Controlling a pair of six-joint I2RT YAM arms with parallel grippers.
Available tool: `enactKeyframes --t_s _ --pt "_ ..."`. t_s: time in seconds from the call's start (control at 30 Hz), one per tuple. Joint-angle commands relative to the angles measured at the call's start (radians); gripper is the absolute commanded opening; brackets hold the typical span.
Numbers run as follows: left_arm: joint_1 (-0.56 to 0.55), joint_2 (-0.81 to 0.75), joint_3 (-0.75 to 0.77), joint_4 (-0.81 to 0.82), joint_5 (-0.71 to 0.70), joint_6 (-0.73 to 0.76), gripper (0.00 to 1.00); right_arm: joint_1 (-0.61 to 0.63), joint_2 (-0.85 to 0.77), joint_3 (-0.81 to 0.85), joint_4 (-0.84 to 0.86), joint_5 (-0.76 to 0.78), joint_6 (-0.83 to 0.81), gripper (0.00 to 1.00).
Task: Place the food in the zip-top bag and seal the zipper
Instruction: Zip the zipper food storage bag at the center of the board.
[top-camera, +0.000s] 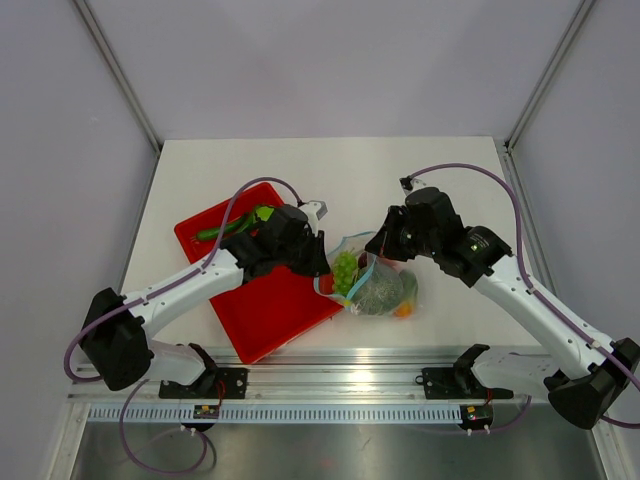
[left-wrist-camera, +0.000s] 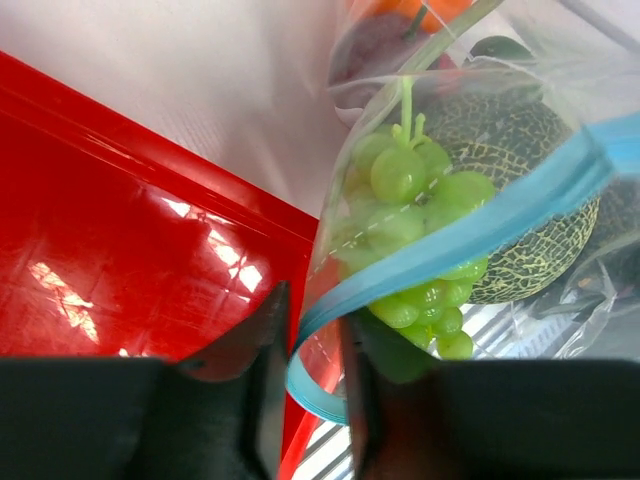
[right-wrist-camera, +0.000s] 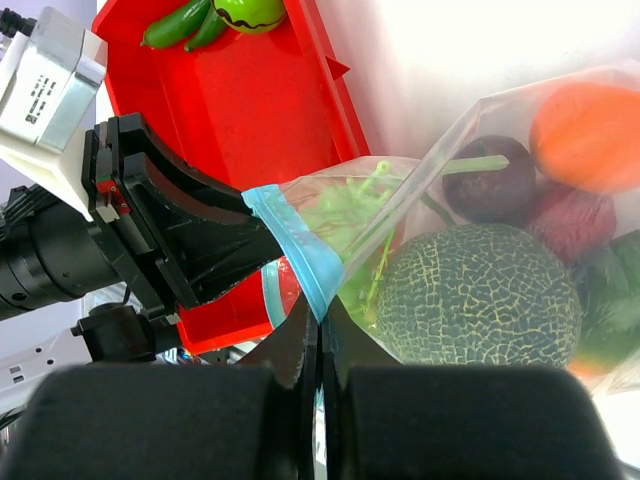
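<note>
The clear zip-top bag (top-camera: 381, 281) lies on the table beside the tray. It holds the green grape bunch (left-wrist-camera: 410, 190), the netted melon (right-wrist-camera: 475, 295), an orange (right-wrist-camera: 590, 135), and a purple fruit (right-wrist-camera: 490, 185) and a red fruit (right-wrist-camera: 575, 225). My left gripper (left-wrist-camera: 315, 370) has its jaws narrowed round the curled left end of the light blue zipper (left-wrist-camera: 480, 215). My right gripper (right-wrist-camera: 322, 330) is shut on the same zipper (right-wrist-camera: 300, 250) further along. A green cucumber (right-wrist-camera: 178, 25) and a rounded green toy (right-wrist-camera: 250, 12) lie on the tray.
The flat red tray (top-camera: 270, 310) sits left of the bag, under my left arm. Its raised rim (left-wrist-camera: 200, 175) runs close to the bag's mouth. A metal rail (top-camera: 340, 380) lines the near table edge. Grey walls enclose the white table (top-camera: 400, 170).
</note>
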Motion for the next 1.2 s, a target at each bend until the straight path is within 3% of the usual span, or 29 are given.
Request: enactKeyframes --t_s 0.0,0.07,0.17,0.23,0.27,0.33,0.37,0.43,0.47,0.5,0.93,1.07,1.17 --pt "0.001 -0.004 -0.006 0.047 0.017 0.006 0.16 0.001 -0.028 0.013 0.038 -0.022 -0.015 0.0" --pt "0.001 -0.005 -0.003 0.041 0.027 0.003 0.0 0.001 -0.028 0.014 0.038 -0.015 -0.016 0.0" --pt "0.001 -0.019 0.022 0.027 0.064 -0.019 0.0 0.001 -0.018 0.027 0.017 0.012 -0.024 0.02" --pt "0.001 -0.034 0.054 0.021 0.078 -0.06 0.0 0.001 -0.003 0.04 -0.008 0.029 -0.045 0.09" --pt "0.001 -0.034 0.069 0.009 0.071 -0.08 0.0 0.001 0.005 0.06 -0.019 0.044 -0.056 0.21" --pt "0.003 -0.016 0.127 -0.034 0.046 -0.14 0.0 0.001 0.028 0.091 -0.051 0.081 -0.09 0.33" --pt "0.003 -0.004 0.147 -0.045 0.023 -0.163 0.0 0.001 0.035 0.096 -0.06 0.092 -0.099 0.44" --pt "0.004 0.036 0.192 -0.066 0.011 -0.229 0.0 0.001 0.034 0.106 -0.072 0.113 -0.123 0.56" --pt "0.004 0.048 0.204 -0.067 0.003 -0.252 0.0 0.001 0.031 0.106 -0.076 0.115 -0.13 0.69" --pt "0.006 0.06 0.213 -0.07 -0.002 -0.287 0.0 0.001 0.019 0.11 -0.082 0.115 -0.146 0.71" --pt "0.093 0.174 0.275 -0.064 0.023 -0.476 0.0 0.085 -0.201 -0.022 -0.066 0.262 -0.281 0.75" --pt "0.132 0.17 0.286 -0.073 0.028 -0.498 0.0 0.236 -0.195 -0.058 -0.03 0.342 -0.323 0.73" --pt "0.156 0.16 0.289 -0.074 0.029 -0.519 0.0 0.451 -0.12 -0.042 -0.036 0.575 -0.349 0.73"
